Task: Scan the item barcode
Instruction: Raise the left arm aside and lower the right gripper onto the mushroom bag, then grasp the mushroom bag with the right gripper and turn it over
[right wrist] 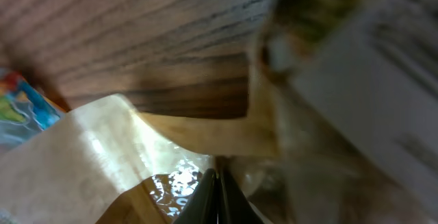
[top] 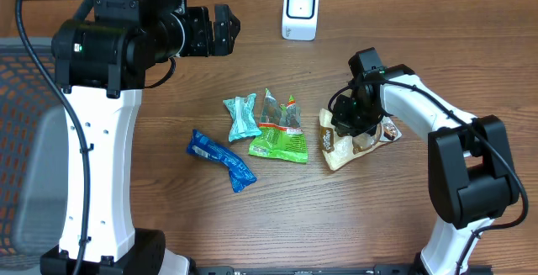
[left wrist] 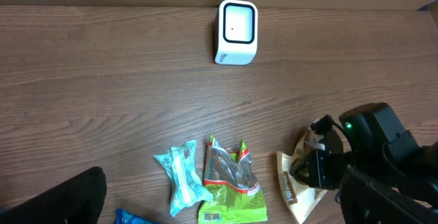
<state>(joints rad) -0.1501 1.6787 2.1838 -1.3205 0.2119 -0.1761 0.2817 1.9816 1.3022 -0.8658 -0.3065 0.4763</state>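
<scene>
Left gripper (top: 229, 29) at upper left, jaws spread wide, empty, well apart from all packets. White scanner (top: 300, 11) at top centre. Tan snack packet (top: 338, 152) at right, pinched between clenched fingers of right gripper (top: 353, 125).

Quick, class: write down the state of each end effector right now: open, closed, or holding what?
Left end effector: open, holding nothing.
Right end effector: closed on the beige snack packet.
</scene>
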